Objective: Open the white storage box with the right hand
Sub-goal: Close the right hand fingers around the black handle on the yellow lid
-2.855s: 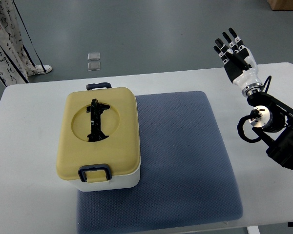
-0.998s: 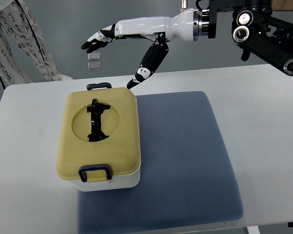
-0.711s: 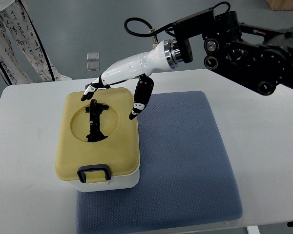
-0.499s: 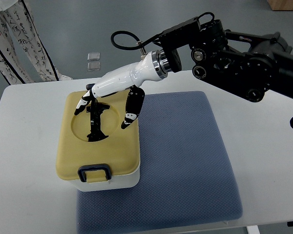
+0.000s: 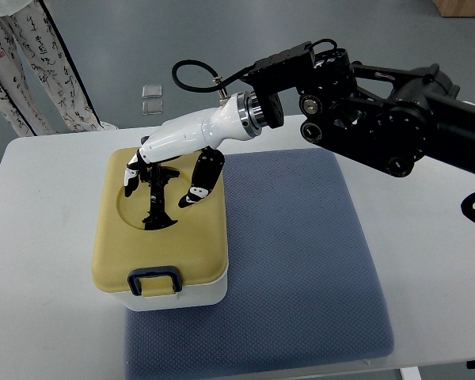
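The right hand [image 5: 168, 158] is now hovering over the white storage box [image 5: 160, 226] near the surface's left edge, having swung in from the right; fingers [image 5: 131, 178] spread, grasping nothing, nearing the lid's black handle [image 5: 155, 198].

No readable text, brand, number or sign is shown. At the upper left of the frame, dark calligraphy-like marks are printed on the white trousers [image 5: 28, 67] of a person, but no character can be made out. No label is seen on the storage box [image 5: 162, 229] at centre left, nor on the black arm housing [image 5: 380, 119] at upper right.
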Motion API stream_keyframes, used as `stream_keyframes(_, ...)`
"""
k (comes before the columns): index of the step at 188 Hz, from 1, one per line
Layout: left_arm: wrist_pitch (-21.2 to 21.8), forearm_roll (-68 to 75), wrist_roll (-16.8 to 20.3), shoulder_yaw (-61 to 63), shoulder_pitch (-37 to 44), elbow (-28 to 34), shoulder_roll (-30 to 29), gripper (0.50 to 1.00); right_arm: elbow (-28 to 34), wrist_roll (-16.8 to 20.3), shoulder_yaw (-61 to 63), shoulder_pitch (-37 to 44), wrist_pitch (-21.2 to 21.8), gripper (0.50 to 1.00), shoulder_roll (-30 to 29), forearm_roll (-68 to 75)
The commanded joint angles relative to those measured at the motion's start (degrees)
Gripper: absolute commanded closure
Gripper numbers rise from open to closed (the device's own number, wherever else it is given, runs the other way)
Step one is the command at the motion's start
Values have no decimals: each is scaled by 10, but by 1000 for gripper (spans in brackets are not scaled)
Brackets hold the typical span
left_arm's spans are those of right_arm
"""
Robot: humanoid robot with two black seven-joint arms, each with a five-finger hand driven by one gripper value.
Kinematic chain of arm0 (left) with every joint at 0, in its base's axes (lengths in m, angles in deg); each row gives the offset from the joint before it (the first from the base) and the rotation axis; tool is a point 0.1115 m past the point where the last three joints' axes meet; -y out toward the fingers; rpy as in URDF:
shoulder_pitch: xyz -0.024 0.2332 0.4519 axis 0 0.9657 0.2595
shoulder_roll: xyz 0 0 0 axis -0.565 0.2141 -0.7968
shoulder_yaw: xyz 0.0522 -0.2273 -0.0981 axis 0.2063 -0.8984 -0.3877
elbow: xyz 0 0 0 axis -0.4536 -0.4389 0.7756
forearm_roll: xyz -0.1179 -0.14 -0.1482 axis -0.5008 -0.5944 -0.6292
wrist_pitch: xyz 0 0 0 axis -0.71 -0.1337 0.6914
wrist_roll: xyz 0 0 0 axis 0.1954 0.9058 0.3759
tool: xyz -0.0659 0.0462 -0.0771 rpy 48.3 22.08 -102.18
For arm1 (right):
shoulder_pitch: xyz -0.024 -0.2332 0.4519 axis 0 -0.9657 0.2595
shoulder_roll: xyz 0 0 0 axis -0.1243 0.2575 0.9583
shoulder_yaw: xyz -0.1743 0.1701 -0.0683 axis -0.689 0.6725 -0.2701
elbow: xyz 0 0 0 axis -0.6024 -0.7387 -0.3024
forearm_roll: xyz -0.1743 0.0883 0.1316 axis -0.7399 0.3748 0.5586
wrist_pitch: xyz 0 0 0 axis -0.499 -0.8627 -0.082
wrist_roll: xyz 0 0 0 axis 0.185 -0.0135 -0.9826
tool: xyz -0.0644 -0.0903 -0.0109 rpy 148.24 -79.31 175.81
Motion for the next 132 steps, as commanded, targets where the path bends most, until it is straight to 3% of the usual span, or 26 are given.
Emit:
stream_keyframes(1, 0, 0, 1, 0, 0, 0, 0, 500, 0, 0, 0, 1, -3, 777, -4, 0)
stream_keyframes(24, 0, 0, 0, 0, 0, 0, 0, 500, 0, 0, 0, 0, -3, 781, -9, 1)
stream_keyframes(42, 0, 1, 0, 0, 0, 0, 0, 500, 0, 0, 0, -2, -3, 850, -14, 1)
stream_keyframes(77, 0, 0, 1, -1, 0, 0, 0, 500, 0, 0, 0, -4, -3, 910, -20, 0)
stream_keyframes(132, 0, 1, 1, 0, 0, 0, 0, 500, -7, 0, 0, -5, -4, 918, -21, -3)
